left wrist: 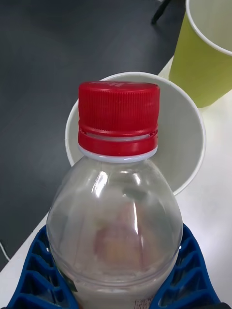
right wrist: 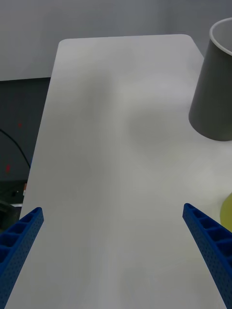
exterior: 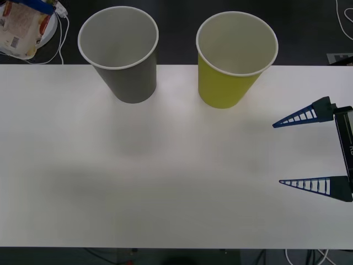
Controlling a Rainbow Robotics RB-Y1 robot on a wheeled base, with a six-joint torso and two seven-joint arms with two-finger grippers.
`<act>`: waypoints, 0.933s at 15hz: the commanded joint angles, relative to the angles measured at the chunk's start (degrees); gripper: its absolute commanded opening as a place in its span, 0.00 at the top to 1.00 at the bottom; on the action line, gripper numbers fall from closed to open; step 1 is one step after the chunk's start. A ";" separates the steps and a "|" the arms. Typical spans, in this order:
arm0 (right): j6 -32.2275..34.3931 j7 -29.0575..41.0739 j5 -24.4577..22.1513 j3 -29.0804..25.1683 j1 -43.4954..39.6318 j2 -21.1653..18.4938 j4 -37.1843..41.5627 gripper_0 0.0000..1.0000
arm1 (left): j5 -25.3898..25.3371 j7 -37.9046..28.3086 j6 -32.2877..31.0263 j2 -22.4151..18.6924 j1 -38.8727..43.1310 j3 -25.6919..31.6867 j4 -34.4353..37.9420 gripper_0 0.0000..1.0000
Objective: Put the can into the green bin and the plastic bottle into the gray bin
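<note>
Left claw pinches the plastic bottle, its red cap toward the mouth of the gray bin. On the white table, before a dark floor, gray bin stands left of the green bin. Right claw hovers spread at the table's right edge.

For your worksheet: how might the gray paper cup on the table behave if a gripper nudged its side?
The gray bin looks apt to tip: it is tall, with a narrow base and wide rim. Being thin paper and seemingly empty, it is probably light, so it may slide or dent.
</note>
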State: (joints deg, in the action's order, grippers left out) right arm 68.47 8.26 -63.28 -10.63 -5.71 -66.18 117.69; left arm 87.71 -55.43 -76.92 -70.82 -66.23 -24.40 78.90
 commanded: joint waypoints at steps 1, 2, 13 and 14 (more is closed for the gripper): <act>0.00 0.00 0.00 0.00 0.00 0.00 0.00 0.00 | -1.31 -0.38 0.02 1.48 -8.04 -8.99 -4.63 1.00; 0.00 0.00 0.00 0.00 0.00 0.00 0.00 0.00 | -1.66 -0.47 0.02 2.27 -9.97 -10.84 -6.30 1.00; 0.00 0.00 0.00 0.00 0.00 0.00 0.00 0.00 | 5.63 0.32 -4.99 14.13 -21.31 -18.57 -18.69 1.00; 0.00 0.00 0.00 0.00 0.00 0.00 0.00 0.00 | 5.28 0.23 -4.99 14.66 -23.59 -21.56 -19.83 1.00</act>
State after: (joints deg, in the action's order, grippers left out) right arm 68.47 8.26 -63.28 -10.63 -5.71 -66.18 117.69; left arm 93.24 -55.16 -81.92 -56.55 -88.21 -43.87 59.88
